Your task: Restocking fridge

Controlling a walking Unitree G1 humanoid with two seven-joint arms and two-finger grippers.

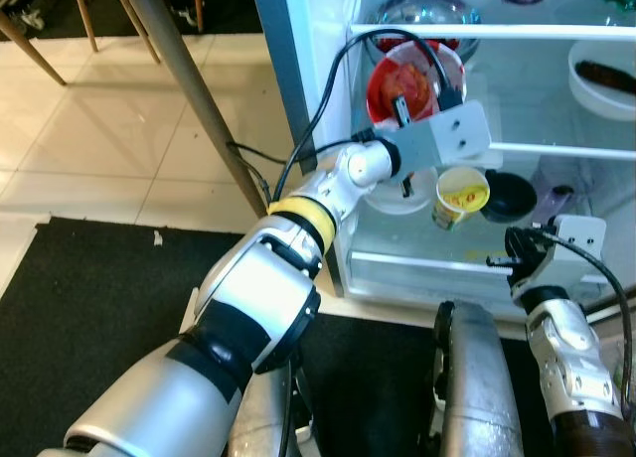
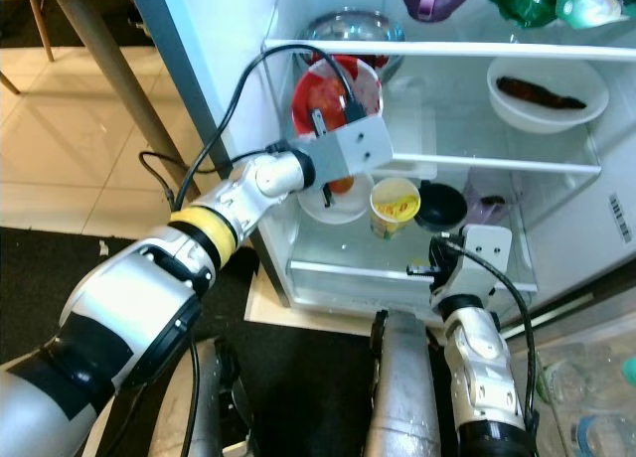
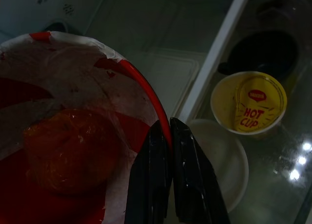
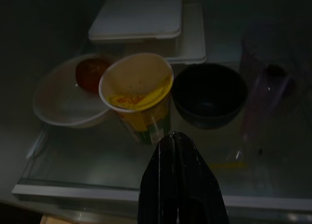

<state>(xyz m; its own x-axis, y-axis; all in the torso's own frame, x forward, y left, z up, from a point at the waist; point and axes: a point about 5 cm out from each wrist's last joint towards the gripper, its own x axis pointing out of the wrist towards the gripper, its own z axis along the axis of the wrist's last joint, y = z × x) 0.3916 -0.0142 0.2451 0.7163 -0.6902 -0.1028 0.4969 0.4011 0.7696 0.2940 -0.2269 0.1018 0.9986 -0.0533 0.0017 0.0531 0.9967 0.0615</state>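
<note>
**Left hand holds red bowl inside the open fridge**

You are facing the open fridge (image 2: 556, 219), its white interior lit and its glass shelves in plain view. To your left, outside it, stands a wooden surface on slanted legs (image 1: 194, 89) over pale floor tiles, and a dark mat (image 1: 89, 298) lies underfoot.

Your left arm reaches up into the fridge. The left hand (image 3: 170, 131) has its two black fingers pinched together on the rim of the red paper bowl (image 1: 412, 79), which holds something orange under clear wrap. The bowl sits tilted at the level of the middle shelf (image 2: 497, 162), in front of a steel bowl (image 2: 348, 25) on that shelf.

Your right hand (image 4: 176, 139) hangs low at the front edge of the lower glass shelf (image 4: 97, 160), its fingers pressed together on nothing, pointing at the things there.

On that lower shelf you have a white plate (image 4: 58, 100) with a small reddish item on it, just beside the yellow Hot Cup noodle cup (image 4: 141, 100), whose lid is peeled partly back. A black bowl (image 4: 209, 95) stands just on the cup's other side, and a flat white lidded container (image 4: 141, 19) lies behind them.

On the middle shelf rests a white dish (image 2: 547, 89) with a dark, long piece of food in it. Purple and green items (image 2: 517, 0) sit on the top shelf.
</note>
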